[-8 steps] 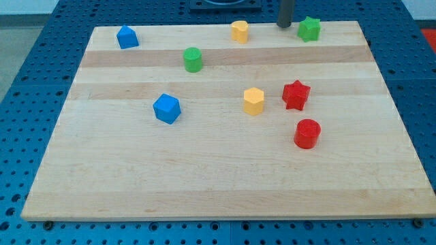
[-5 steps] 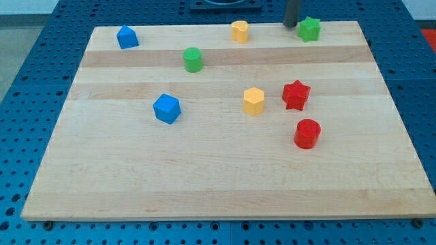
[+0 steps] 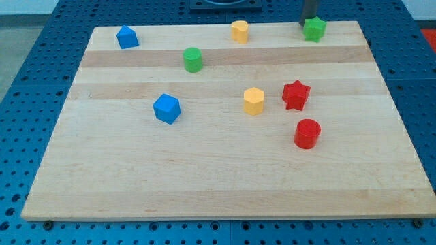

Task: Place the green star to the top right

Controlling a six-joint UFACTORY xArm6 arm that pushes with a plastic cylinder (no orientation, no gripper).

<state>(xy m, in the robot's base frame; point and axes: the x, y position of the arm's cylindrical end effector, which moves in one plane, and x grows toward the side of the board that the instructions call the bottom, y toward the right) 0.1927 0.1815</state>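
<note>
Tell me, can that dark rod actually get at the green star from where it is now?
Probably yes. My tip is at the view's top edge, right up against the green star on its upper left side, seemingly touching. No other block lies between them; the nearest, the yellow block, sits well to the view's left.

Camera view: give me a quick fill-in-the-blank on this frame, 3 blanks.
1. My tip sits at the view's top, touching or nearly touching the ____ star.
2. The red star lies just to the view's right of a ____ block.
3. The number of blue blocks on the board is ____.

Missing words: green; yellow; two
</note>
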